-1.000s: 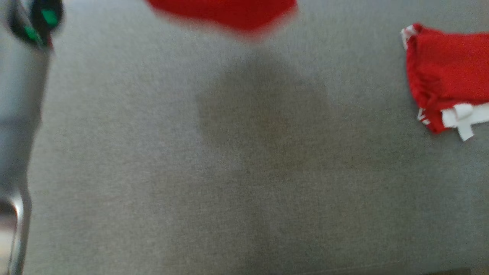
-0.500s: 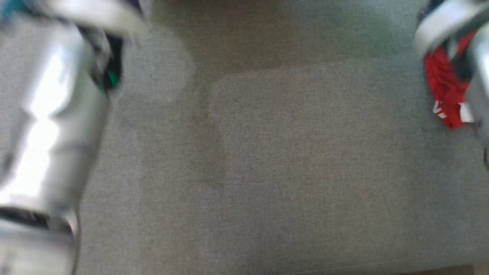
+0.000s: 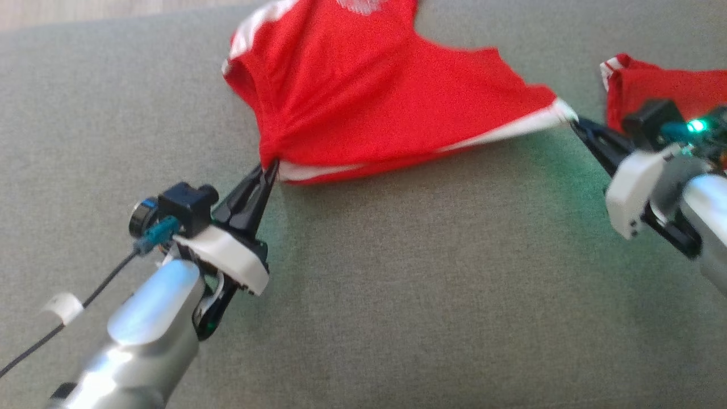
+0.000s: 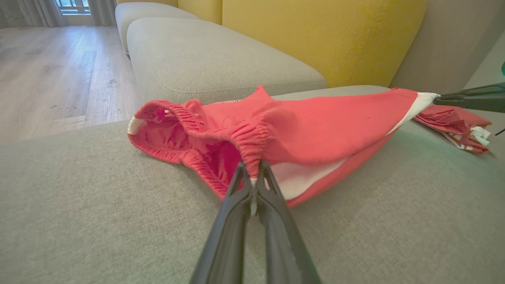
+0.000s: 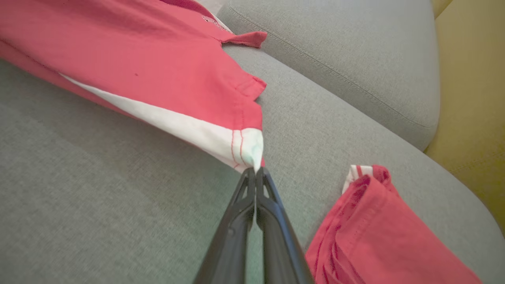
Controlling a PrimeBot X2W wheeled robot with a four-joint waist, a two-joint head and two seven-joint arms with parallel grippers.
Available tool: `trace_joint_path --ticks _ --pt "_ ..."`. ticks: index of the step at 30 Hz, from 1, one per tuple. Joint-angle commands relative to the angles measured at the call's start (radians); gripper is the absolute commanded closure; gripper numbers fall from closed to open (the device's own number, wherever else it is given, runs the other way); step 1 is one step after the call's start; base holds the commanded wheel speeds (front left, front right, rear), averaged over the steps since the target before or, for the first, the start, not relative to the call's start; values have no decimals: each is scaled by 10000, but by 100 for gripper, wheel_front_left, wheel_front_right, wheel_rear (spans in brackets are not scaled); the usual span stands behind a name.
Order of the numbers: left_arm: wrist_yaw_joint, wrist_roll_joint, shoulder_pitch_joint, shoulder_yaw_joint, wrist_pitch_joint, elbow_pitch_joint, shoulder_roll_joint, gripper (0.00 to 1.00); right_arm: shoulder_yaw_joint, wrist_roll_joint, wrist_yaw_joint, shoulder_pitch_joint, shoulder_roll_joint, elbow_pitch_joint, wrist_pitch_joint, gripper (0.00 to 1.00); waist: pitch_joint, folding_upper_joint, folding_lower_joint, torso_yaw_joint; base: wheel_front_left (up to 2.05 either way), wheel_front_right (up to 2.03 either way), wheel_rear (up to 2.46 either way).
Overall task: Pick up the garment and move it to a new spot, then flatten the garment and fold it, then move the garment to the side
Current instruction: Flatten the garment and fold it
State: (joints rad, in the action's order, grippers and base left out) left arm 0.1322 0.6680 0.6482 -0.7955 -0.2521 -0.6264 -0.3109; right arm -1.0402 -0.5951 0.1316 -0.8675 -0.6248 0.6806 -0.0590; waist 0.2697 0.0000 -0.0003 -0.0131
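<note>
Stretching the garment (image 3: 363,96) taut, the left gripper (image 3: 271,167) is clamped on its waistband (image 4: 252,136), the right gripper (image 3: 573,120) on a hem corner (image 5: 246,146). Harder pulling could slip that thin corner free.

Count, by kind.
Red garments: two. The garment (image 3: 369,96), and a second garment (image 3: 670,91) lying apart from it.
Hands: two. Left hand (image 3: 271,167), right hand (image 3: 575,122).
Grey seat cushions: three. Near cushion (image 4: 79,197), middle cushion (image 4: 221,59), far cushion (image 4: 150,10).
Yellow back cushions: three. Near back cushion (image 4: 335,35), middle back cushion, far back cushion (image 4: 197,6).
</note>
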Motion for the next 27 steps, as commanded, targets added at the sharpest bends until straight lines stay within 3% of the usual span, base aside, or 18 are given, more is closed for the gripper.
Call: trace_joint_path --ticks 1,10,15,18,27 --pt "-17 15 218 258 -96 379 -443 100 -230 -451 -9 224 -609 -381 126 100 -278 0 3 42 0 0 0" --pt "-16 -261 -681 -125 -96 738 -753 100 -1493 -2181 -9 897 -1742 -1472 703 100 -1197 0 3 -45 0 0 0" --pt "-20 -241 -1520 -363 -96 934 -847 100 -1944 -2598 -9 1393 -2270 -2020 1001 100 -2007 0 3 -149 0 0 0" --pt "-195 -19 -2367 -425 -97 1350 -881 100 -2148 -2904 -9 1820 -2819 -2704 1353 100 -2543 0 3 -286 0 0 0" --pt "-769 363 -3914 -611 241 3234 -1228 100 -2268 -3337 -9 2655 -4478 -4512 2066 100 -2828 0 3 -352 0 0 0"
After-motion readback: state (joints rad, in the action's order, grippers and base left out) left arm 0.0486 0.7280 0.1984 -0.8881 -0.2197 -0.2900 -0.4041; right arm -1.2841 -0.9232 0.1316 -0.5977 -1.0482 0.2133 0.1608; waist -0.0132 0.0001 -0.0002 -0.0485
